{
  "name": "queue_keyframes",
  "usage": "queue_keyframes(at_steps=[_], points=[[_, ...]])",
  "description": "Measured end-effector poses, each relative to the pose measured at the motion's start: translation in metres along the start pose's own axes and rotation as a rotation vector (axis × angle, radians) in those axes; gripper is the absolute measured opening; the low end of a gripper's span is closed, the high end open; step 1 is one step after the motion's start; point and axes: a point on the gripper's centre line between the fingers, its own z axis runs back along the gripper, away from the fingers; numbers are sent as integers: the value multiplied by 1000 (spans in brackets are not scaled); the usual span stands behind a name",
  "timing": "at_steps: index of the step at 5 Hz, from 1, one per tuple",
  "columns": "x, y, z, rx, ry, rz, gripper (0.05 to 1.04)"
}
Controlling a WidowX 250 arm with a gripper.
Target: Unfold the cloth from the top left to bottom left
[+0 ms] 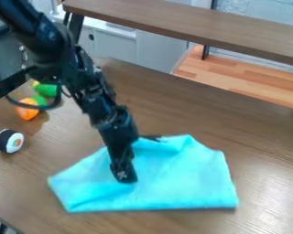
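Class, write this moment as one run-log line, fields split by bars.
task: unfold cloth | tool: over cloth's left part | cloth state: wrinkled, apparently folded, on table | status: unfolding looks unfinished

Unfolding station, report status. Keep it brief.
Claw down at the blue cloth. Cloth on table, creased, not squarely spread. Black-and-white object, orange item and green item at view's left, clear of cloth.

From where I stand, illumination is moderate and diffuse; source position cannot be determined. A pale sheen lies on the right side of the tabletop (271,160). The cloth (179,173) reads bright, with soft fold shading and a thin shadow along its lower edge
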Motion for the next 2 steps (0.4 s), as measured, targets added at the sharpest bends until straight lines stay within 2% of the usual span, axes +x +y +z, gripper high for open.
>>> queue_keyframes(at_steps=[1,2], points=[[3,-22,-3,-34,-3,-2,1001],[4,-25,-3,-38,-6,1,1001]])
